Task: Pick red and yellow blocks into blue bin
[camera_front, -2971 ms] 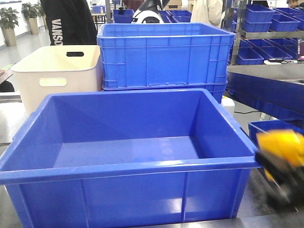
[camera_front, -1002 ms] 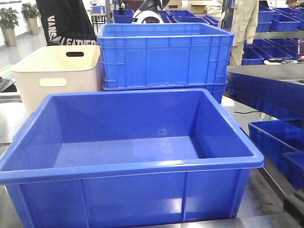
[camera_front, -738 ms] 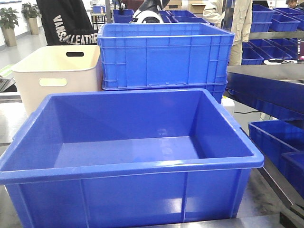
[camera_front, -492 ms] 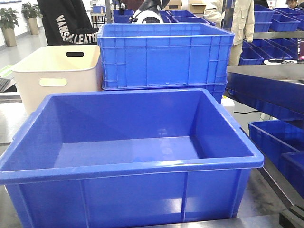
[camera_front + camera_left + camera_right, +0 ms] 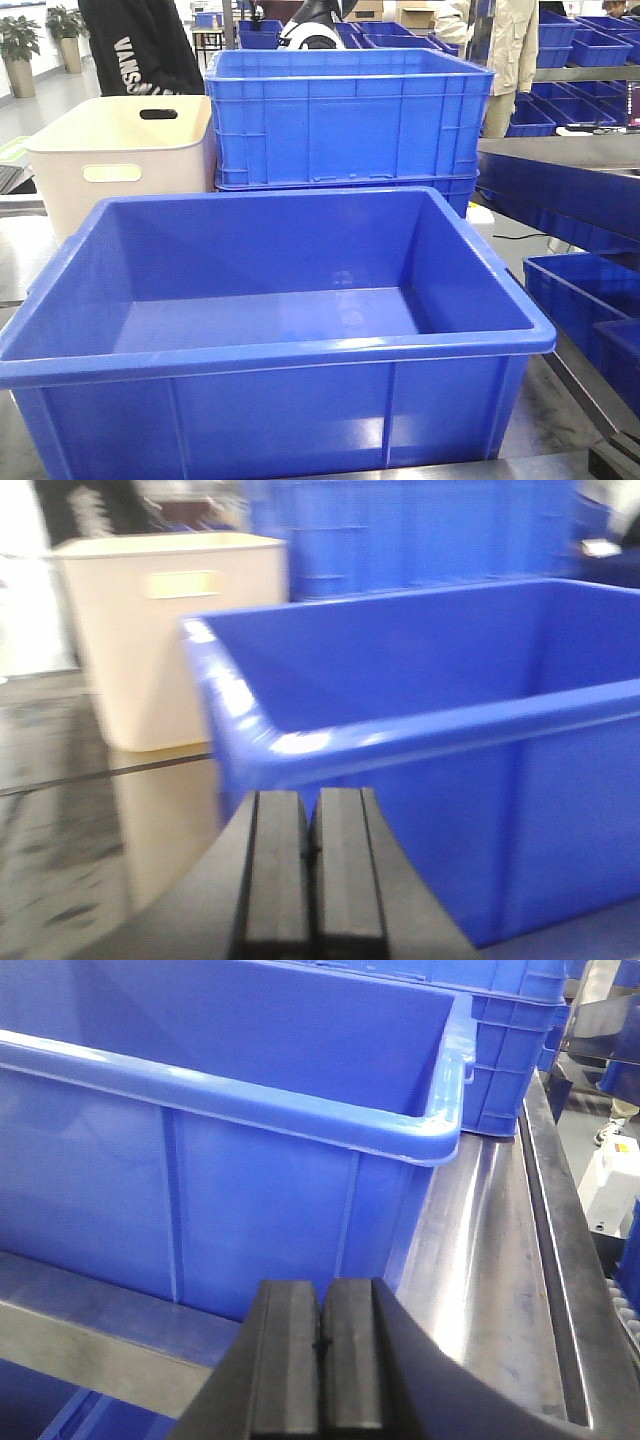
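Observation:
The blue bin fills the front view, its smooth tapered walls and bare flat bottom showing. The red and yellow blocks are out of view now. My left gripper is shut with nothing between its pads, well above the table beside the blue bin's near left corner. My right gripper is also shut and empty, well above the table in front of the blue bin's right front corner. Only the right gripper's tips show in the front view.
A cream tub with handle slots stands behind the bin at left. A taller ribbed blue crate is stacked behind it. Smaller blue trays sit at right below the steel table. People stand in the background.
A blurred yellow block held in my black right gripper at the lower right of the front view three seconds ago has dropped out of that view. The bin and crates have not moved.

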Controlling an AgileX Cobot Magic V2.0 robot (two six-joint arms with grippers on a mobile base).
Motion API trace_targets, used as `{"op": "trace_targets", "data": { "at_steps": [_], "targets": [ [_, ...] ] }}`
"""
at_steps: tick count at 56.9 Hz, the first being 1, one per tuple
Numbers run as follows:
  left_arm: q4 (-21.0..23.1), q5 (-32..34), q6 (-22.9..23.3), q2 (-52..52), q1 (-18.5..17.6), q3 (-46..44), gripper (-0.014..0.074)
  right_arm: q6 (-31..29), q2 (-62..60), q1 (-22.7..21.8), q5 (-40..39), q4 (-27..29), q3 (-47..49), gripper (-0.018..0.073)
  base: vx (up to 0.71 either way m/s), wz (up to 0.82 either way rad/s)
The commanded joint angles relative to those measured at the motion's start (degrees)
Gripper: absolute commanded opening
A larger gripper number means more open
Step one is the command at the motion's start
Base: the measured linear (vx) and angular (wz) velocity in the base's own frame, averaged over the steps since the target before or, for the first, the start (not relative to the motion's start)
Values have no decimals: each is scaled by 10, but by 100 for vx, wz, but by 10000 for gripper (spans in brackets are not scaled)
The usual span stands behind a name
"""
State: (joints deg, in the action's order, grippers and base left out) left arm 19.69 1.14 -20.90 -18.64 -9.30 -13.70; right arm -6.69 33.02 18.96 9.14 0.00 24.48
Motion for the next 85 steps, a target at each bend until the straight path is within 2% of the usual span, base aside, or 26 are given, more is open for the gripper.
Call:
{"op": "trace_targets", "data": {
  "at_steps": [1, 6, 7, 10, 16, 29, 77, 85],
  "targets": [
    [1, 128, 4, 41, 22, 61, 2, 0, -2, -2, -48, -7, 18, -10, 0, 0],
    [1, 192, 4, 103, 44, 148, 2, 0, -2, -2, -48, -7, 18, -10, 0, 0],
    [1, 187, 4, 113, 47, 151, 2, 0, -2, -2, -48, -7, 18, -10, 0, 0],
    [-8, 113, -16, 151, 58, 141, 2, 0, -2, -2, -47, -7, 18, -10, 0, 0],
    [-26, 53, -21, 208, 67, 144, 2, 0, 1, -2, -50, -7, 18, -10, 0, 0],
    [-30, -50, -21, 203, 65, 143, 2, 0, 0, -2, -49, -7, 18, -10, 0, -1],
    [-29, -47, -21, 203, 65, 143, 2, 2, 0, -1, -48, -7, 18, -10, 0, 0],
    [-29, -48, -21, 203, 65, 143, 2, 5, -23, -11, -58, -15, -24, -10, 0, 0]
  ]
}}
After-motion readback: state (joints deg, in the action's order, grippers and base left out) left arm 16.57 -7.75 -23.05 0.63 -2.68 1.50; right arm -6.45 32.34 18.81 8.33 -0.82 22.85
